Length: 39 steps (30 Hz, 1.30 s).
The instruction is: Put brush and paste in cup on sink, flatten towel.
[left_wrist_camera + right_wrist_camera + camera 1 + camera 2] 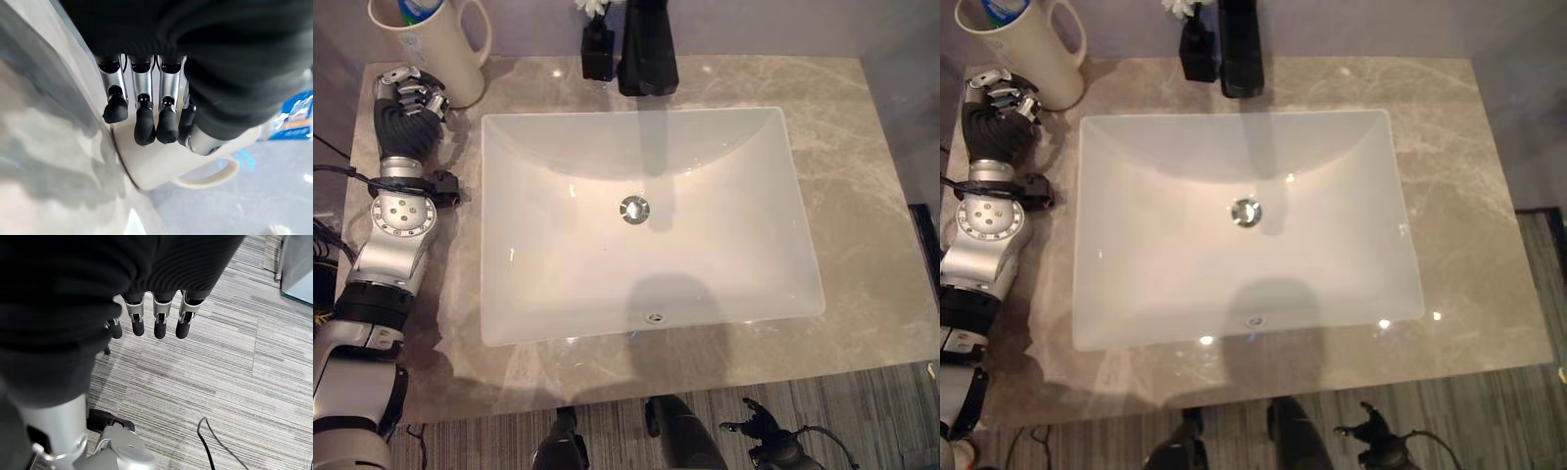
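Left hand (408, 98) hovers over the counter (862, 245) with fingers curled, empty, just beside the cup (431, 44). I see paste (416, 10) already standing in that cup. Right hand (156, 318) hangs relaxed over the floor, well apart.

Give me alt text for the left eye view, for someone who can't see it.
The robot's left hand hovers over a marble counter beside a cream cup at the back left corner. A white rectangular sink fills the middle, with a black faucet behind it.
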Motion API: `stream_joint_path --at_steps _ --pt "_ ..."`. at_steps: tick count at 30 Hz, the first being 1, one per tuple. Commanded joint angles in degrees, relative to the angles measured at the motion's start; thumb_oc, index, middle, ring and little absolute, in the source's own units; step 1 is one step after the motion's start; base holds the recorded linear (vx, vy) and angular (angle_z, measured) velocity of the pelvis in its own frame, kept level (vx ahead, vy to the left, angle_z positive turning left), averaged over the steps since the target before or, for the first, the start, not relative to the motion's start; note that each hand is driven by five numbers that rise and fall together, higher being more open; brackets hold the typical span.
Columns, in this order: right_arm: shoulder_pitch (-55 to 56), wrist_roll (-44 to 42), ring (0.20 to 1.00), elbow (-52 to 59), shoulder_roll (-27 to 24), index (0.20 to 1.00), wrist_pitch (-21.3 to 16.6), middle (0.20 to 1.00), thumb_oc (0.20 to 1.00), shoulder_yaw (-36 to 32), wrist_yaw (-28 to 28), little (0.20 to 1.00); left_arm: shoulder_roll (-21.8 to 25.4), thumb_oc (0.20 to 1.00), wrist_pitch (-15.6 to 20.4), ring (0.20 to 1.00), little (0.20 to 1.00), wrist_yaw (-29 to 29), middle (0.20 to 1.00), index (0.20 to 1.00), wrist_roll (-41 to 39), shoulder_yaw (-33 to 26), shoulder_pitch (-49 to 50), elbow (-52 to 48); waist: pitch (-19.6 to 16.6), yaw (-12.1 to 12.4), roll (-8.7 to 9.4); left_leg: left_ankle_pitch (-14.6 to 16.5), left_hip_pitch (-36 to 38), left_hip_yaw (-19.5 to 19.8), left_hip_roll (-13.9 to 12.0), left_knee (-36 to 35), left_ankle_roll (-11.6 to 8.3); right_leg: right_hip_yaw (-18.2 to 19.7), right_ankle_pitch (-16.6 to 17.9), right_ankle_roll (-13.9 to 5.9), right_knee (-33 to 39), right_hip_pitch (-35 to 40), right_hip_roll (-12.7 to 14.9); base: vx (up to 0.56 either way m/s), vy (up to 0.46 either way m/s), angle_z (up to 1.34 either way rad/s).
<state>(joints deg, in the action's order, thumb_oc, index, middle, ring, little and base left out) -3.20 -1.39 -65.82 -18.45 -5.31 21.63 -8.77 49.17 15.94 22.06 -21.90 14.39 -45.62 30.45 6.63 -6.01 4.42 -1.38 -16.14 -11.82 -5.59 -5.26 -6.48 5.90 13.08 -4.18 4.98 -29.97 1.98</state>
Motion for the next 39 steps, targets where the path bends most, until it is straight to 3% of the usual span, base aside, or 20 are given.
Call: stream_joint_path --at_steps 1,10,16,20,31,39 --pt "-1.2 -0.8 1.000 -0.6 -2.0 1.000 -0.3 1.000 1.000 1.3 -1.7 1.000 0.7 0.200 0.6 0.200 0.200 1.2 0.200 0.200 0.2 1.4 0.2 2.3 1.1 -1.5 0.66 -2.2 -0.9 4.3 -1.8 0.3 -0.79 -0.1 -1.5 -6.22 0.0 2.9 3.7 0.03 -0.013 -0.03" --pt "-0.4 -0.8 1.000 -1.7 -1.8 1.000 -0.7 1.000 1.000 -0.1 -2.2 1.000 1.2 0.200 1.1 0.200 0.200 1.8 0.200 0.200 1.1 -6.5 10.7 -3.0 0.7 -0.2 0.40 -1.7 0.0 4.6 -1.8 0.3 -0.70 -0.4 -2.0 -6.15 0.0 3.7 4.1 0.02 -0.002 0.00" --pt "-0.3 -0.7 1.000 -0.8 -2.0 1.000 -1.0 1.000 1.000 -0.1 -1.9 1.000 3.6 0.200 0.9 0.200 0.200 3.4 0.200 0.200 0.7 -9.7 11.4 1.1 0.5 0.1 0.38 -1.8 -0.3 5.0 -1.7 0.3 -0.79 -1.1 -2.0 -6.14 0.0 3.7 4.2 0.00 -0.001 0.01" --pt "-0.5 -0.6 1.000 -1.1 -2.0 1.000 -0.9 1.000 1.000 0.3 -1.9 1.000 4.6 0.200 0.5 0.200 0.200 3.8 0.200 0.200 0.6 -8.2 8.3 4.6 0.6 -0.1 0.40 -2.0 -0.6 5.2 -1.8 0.3 -0.82 -1.3 -1.9 -6.17 0.0 3.6 4.2 0.00 0.000 0.00" --pt "-1.6 -1.4 1.000 -0.7 -2.9 1.000 -1.3 1.000 1.000 3.1 -1.8 1.000 7.9 0.200 -2.0 0.200 0.200 2.3 0.200 0.200 0.8 7.2 -12.9 24.2 1.2 -2.1 0.91 -3.2 -3.5 5.7 -2.3 0.3 -1.47 -1.9 -0.8 -6.66 0.0 1.6 3.9 0.00 0.000 0.00" --pt "-0.6 -2.2 1.000 -0.5 -2.9 1.000 -2.1 1.000 1.000 3.1 -1.9 1.000 6.0 0.200 -2.5 0.200 0.200 1.2 0.200 0.200 2.7 12.1 -17.3 26.9 0.8 -2.9 0.41 -3.6 -4.8 5.9 -2.5 0.3 -1.85 -2.5 -0.7 -6.80 0.0 1.0 4.3 0.00 0.000 0.01"
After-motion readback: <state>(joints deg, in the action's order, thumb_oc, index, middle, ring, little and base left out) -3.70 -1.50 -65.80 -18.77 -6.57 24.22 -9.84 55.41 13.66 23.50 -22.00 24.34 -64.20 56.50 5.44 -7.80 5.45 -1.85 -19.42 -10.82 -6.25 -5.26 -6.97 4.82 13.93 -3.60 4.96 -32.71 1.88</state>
